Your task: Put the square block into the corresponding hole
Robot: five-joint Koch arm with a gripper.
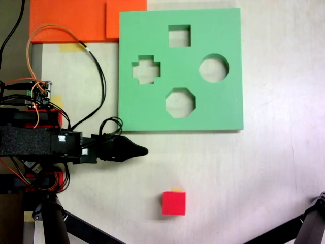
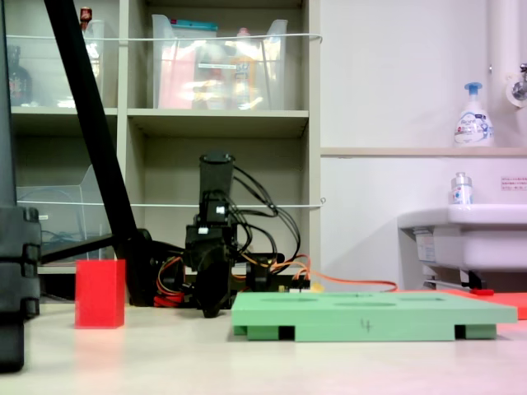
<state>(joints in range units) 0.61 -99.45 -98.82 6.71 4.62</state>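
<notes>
The red foam cube (image 1: 174, 203) rests on the white table near the front edge in the first exterior view; in the second exterior view the cube (image 2: 100, 294) stands at the left. The light-green foam board (image 1: 180, 109) lies flat, with its square cutout (image 1: 179, 36) at the top, empty. The board (image 2: 370, 317) sits at the second exterior view's right. My black gripper (image 1: 138, 150) points right, below the board's lower left corner and up-left of the cube, apart from both. Its jaws look together with nothing between them. In the second exterior view the gripper (image 2: 211, 303) hangs low over the table.
The board also has a cross cutout (image 1: 146, 69), a round cutout (image 1: 213, 68) and an octagonal cutout (image 1: 180, 102). Flat orange foam sheets (image 1: 76, 20) lie at the top left. Tripod legs (image 1: 304, 231) cross the lower corners. Cables (image 1: 96, 76) loop beside the board.
</notes>
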